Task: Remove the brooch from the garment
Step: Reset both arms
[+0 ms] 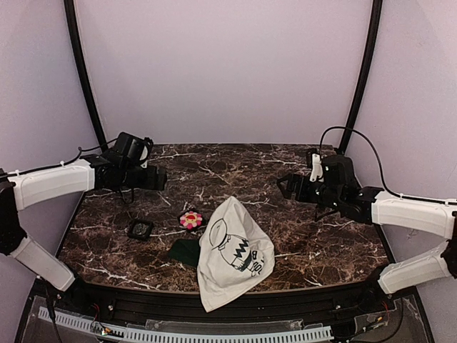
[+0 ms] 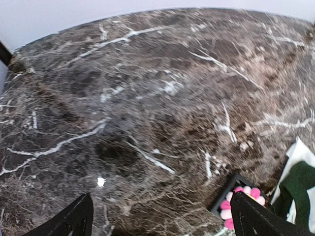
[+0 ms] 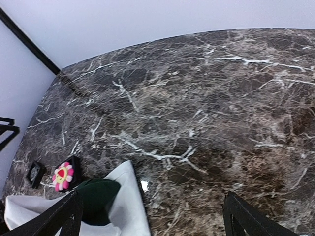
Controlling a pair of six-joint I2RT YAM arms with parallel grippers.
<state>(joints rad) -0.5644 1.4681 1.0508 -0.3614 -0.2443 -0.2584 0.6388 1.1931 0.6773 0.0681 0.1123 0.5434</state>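
The brooch lies on the surface, just beside the garment. Your left claw and right claw stand apart, holding nothing. Retreat high, so that nothing catches the shirt.

pink brooch, beside crumpled white garment

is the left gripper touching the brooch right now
Apart. The top external view shows the left gripper well back from the brooch, with a stretch of bare table between them.
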